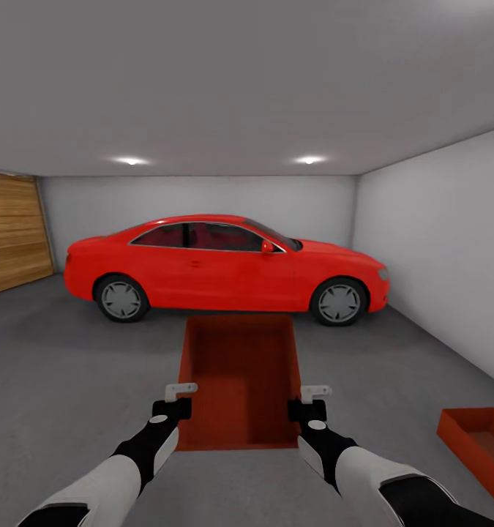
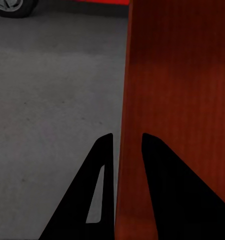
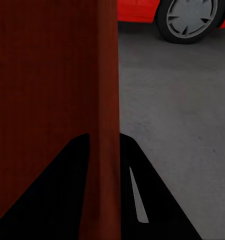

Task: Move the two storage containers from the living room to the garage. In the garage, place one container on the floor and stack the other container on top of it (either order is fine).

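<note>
Ahead, red car (image 1: 225, 267); container (image 1: 479, 449) rightward

- both arms reach forward side by side, forearms white, wrists black.
- left gripper (image 1: 179, 401) pinches the left wall of the held storage container (image 1: 239, 380), one finger on each face.
- right gripper (image 1: 308, 402) clamps the opposite wall likewise.

held container (image 1: 239, 373) before car (image 1: 225, 267), second container (image 1: 481, 443) right
</note>
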